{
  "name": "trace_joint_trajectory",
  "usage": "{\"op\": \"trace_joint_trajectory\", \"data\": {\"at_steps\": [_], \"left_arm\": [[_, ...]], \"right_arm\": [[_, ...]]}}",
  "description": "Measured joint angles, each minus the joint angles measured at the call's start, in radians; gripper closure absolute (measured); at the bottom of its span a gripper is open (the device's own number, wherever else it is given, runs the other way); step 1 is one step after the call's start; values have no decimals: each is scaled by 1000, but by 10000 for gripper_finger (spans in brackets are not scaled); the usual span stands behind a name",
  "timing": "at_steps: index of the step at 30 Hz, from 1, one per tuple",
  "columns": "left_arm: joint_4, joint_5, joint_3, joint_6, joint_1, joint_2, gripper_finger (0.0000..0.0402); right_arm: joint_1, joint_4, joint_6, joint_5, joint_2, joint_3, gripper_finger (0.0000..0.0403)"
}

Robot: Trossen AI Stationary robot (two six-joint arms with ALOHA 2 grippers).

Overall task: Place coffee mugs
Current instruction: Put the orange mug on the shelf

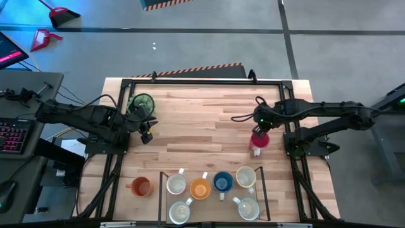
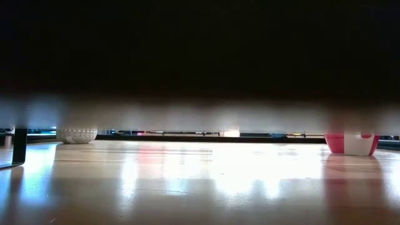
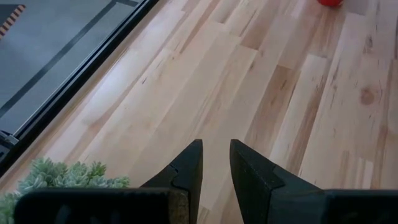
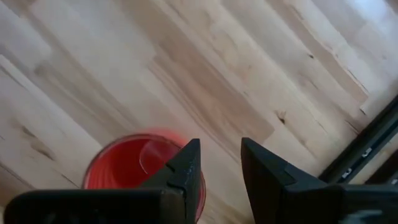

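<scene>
Our right gripper [image 4: 216, 165] has its fingers narrowly parted just over the rim of the small round red ceramic mug [image 4: 134, 165], holding nothing we can confirm. That mug stands near the tabletop's [image 1: 202, 120] right edge. We should straddle the wall squarely before closing. Our left gripper [image 3: 216, 163], fingers narrow and empty, waits near the left edge.

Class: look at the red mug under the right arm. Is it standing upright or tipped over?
Upright. The red mug shows its round open mouth to the right wrist camera, and in the low view its base sits flat on the table.
</scene>
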Motion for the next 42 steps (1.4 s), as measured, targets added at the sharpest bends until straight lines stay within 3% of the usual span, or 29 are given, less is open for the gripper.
{"op": "trace_joint_trajectory", "data": {"at_steps": [9, 19, 42], "left_arm": [[-2, 1, 0, 2, 0, 0, 330], [-2, 5, 0, 18, 0, 0, 330], [-1, 5, 0, 18, 0, 0, 330]], "right_arm": [[108, 7, -181, -39, 60, -2, 311], [142, 34, -63, -13, 58, -142, 311], [138, 154, -115, -13, 60, -143, 311]]}}
